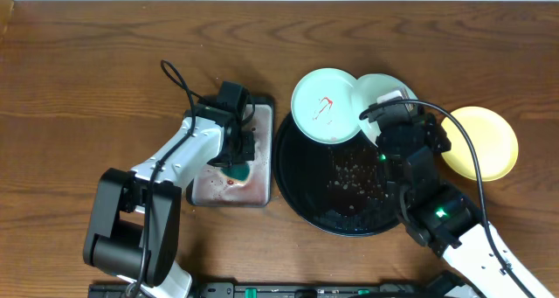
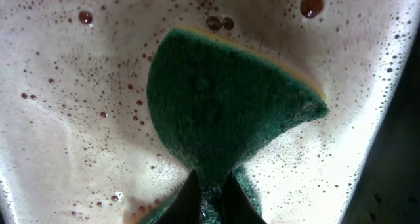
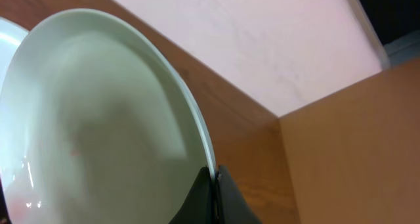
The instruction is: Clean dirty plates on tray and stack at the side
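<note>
Just beside the right claw's [image 3: 213,179] tilted plate [image 3: 98,119] lies the smeared plate [image 1: 325,106].

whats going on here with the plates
The left hand pinches a green sponge in the sudsy rectangular tray. The right hand grips a pale mint round plate by its rim, tilted above the glossy black round tray. A red-smeared pale plate lies at that tray's edge; a yellow plate sits outside it.

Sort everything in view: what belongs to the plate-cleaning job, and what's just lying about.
Job: smeared mint plate; second mint plate, held by right fingers; yellow plate; round black tray; green sponge in left fingers; soapy rectangular tray.
Lying about: wooden table.
</note>
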`<state>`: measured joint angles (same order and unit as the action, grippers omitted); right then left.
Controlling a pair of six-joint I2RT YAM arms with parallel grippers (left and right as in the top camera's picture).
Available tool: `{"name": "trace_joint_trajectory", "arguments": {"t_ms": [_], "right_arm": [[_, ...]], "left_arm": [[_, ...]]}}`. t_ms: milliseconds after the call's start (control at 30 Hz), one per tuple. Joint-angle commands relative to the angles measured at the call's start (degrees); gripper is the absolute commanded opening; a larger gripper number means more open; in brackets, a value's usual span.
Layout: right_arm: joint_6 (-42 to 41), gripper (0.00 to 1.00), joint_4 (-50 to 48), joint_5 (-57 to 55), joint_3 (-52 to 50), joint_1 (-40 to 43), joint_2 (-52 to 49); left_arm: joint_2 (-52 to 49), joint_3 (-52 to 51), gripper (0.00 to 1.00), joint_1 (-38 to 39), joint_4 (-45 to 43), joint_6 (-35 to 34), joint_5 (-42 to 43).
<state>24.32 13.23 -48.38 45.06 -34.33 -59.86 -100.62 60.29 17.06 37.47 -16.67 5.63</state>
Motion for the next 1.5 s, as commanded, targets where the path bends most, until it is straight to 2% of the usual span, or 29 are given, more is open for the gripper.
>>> {"name": "trace_joint_trajectory", "arguments": {"t_ms": [0,200,233,267,333,400,533,600,800,867,1033,1133,1267,1467], "right_arm": [[4.17,0.01,-1.73,-1.14,1.18,-0.66,0.61],[4.20,0.01,-2.10,-2.67,1.18,-1.77,0.59],[1.14,0.01,-3.50,-0.92,1.18,-1.68,0.59],[1.44,0.01,-3.69,3.34,1.18,-1.95,0.61],[7.37,0.01,-3.80,3.26,1.18,-2.08,0.55],[4.35,0.01,-6.23,-4.35,1.18,-1.25,0.28],[-1.07,0.01,-3.67,-1.44,1.16,0.85,0.20],[-6.88,0.01,-1.88,-1.25,1.16,3.26,-0.09],[-25.59,0.01,4.02,7.19,1.16,16.83,-1.62],[-34.67,0.01,6.88,13.86,1.16,26.40,-2.93],[-46.88,0.01,11.69,25.31,1.16,42.82,-6.43],[-50.05,0.01,12.76,31.28,1.14,51.25,-9.57],[-50.23,0.01,12.02,38.07,1.14,59.08,-14.03],[-50.21,0.01,11.17,39.87,1.14,63.80,-18.16]], "left_arm": [[-1.51,-1.16,0.07,0.11,0.00,-0.07,-0.48],[-1.51,-1.16,0.07,0.11,-0.55,-0.07,-0.46],[-1.51,-1.16,0.07,0.11,-0.63,-0.09,-0.46],[-1.51,-1.16,0.07,0.11,-0.68,-0.09,-0.46],[-1.51,-1.16,0.07,0.11,-0.70,-0.09,-0.46],[-1.51,-1.16,0.07,0.11,-0.66,-0.09,-0.46],[-1.51,-1.16,0.07,0.11,-0.68,-0.09,-0.46],[-1.51,-1.16,0.08,0.11,-0.68,-0.09,-0.46],[-1.51,-1.16,0.08,0.11,-0.63,-0.09,-0.46],[-1.51,-1.16,0.08,0.11,-0.61,-0.09,-0.46],[-1.51,-1.16,0.08,0.11,-0.63,-0.09,-0.46],[-1.51,-1.16,0.08,0.11,-0.61,-0.09,-0.46],[-1.51,-1.16,0.08,0.11,-0.63,-0.09,-0.46],[-1.51,-1.16,0.08,0.11,-0.63,-0.09,-0.46]]}}
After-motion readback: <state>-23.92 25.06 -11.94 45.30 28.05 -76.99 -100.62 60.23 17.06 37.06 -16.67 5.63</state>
